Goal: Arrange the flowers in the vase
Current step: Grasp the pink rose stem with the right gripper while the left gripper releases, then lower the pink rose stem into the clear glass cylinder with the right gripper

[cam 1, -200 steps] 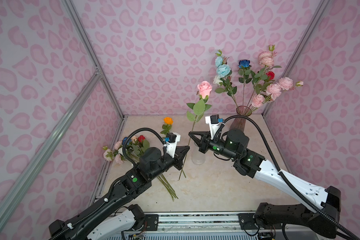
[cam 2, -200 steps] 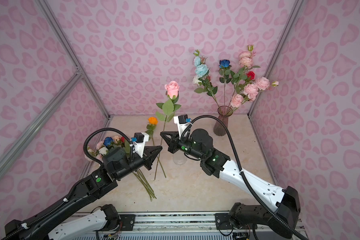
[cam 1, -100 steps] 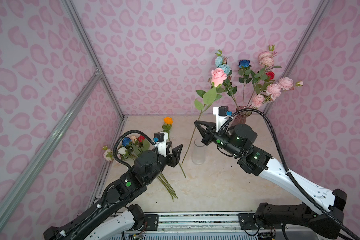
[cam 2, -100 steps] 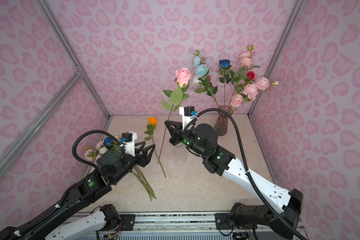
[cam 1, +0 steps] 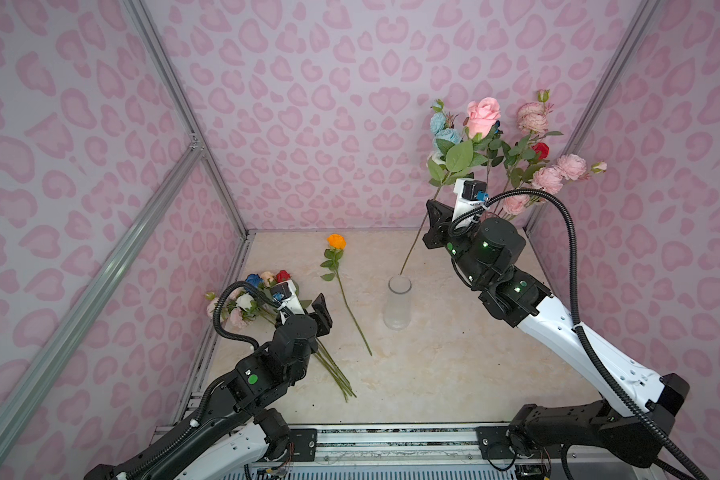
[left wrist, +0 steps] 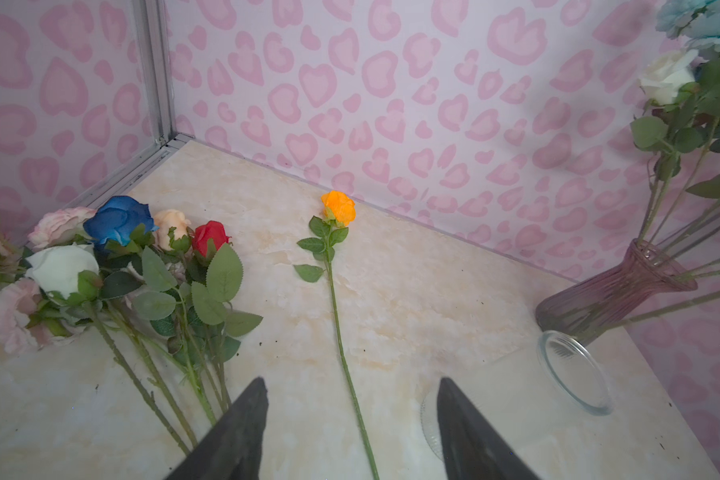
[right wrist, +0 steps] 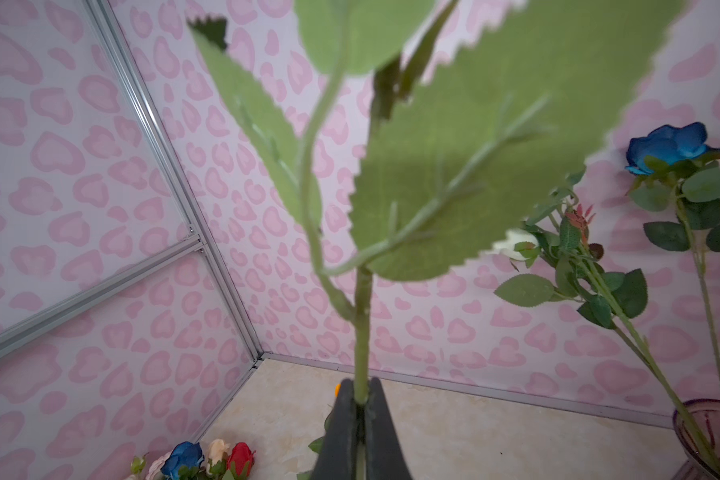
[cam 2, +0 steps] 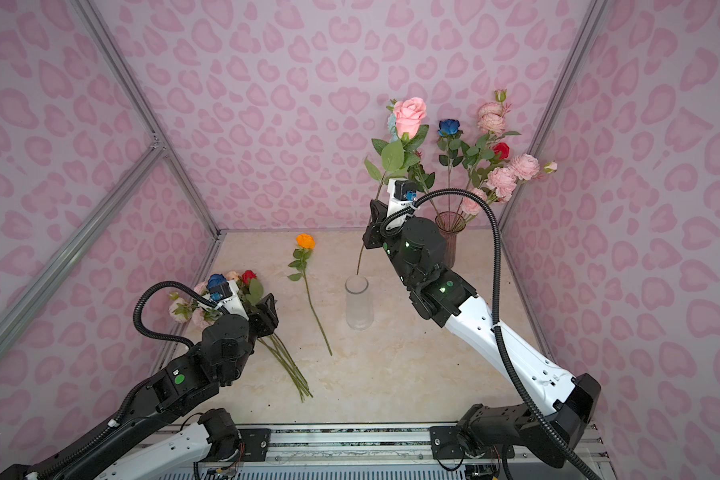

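Your right gripper (right wrist: 361,395) is clamped on the green stem of the pink rose (cam 1: 483,114), held raised and tilted, its lower tip at the rim of the clear vase (cam 1: 398,309) mid-desk (cam 1: 433,374); you cannot tell whether the tip is inside. The orange rose (cam 1: 336,241) lies flat just left of that vase. The bunch (left wrist: 113,257) lies at the desk's left edge, your left gripper (left wrist: 350,380) spread wide over its stems, empty. The purple vase (left wrist: 607,299), holding flowers, stands in the back right corner.
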